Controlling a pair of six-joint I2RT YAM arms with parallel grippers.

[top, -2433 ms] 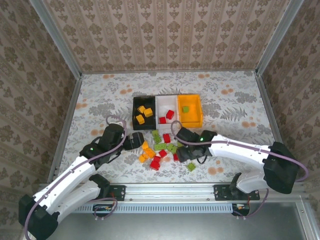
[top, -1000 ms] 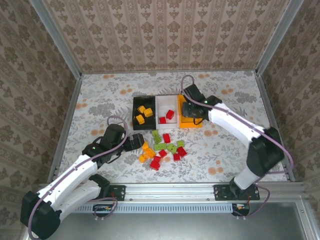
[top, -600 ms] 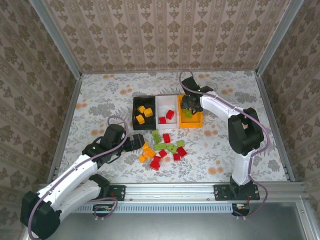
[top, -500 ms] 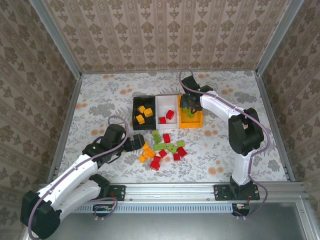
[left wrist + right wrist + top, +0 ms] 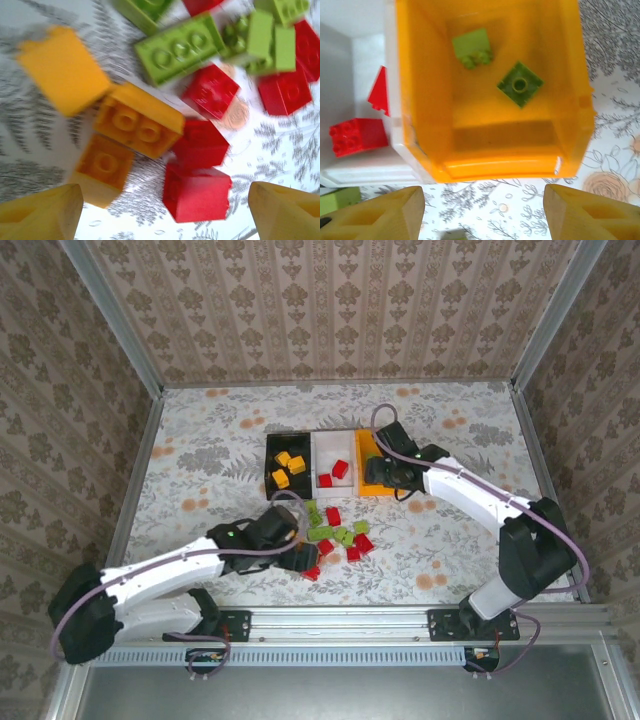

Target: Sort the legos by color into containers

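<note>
Loose legos in red, green and orange-yellow lie in a pile (image 5: 337, 532) in front of the containers. My left gripper (image 5: 300, 552) hangs open low over the pile's near left side. Between its fingertips (image 5: 40, 212) lies a red brick (image 5: 197, 192), untouched, with orange-yellow bricks (image 5: 137, 120) just beyond. My right gripper (image 5: 390, 480) is open and empty over the near rim of the orange-yellow bin (image 5: 495, 167), which holds two green bricks (image 5: 520, 84). The white bin (image 5: 328, 448) holds red bricks (image 5: 357, 136). The black bin (image 5: 272, 455) holds orange-yellow bricks (image 5: 285, 468).
The three bins stand joined in a row mid-table. A metal frame and patterned walls (image 5: 330, 310) close in the floral table (image 5: 200, 450) on three sides. Bare table lies left, right and behind the bins.
My left arm swung right onto the pile and its jaws narrowed slightly. My right gripper opened over the orange-yellow bin, leaving a second green brick inside, then drew back toward the bin's near rim.
</note>
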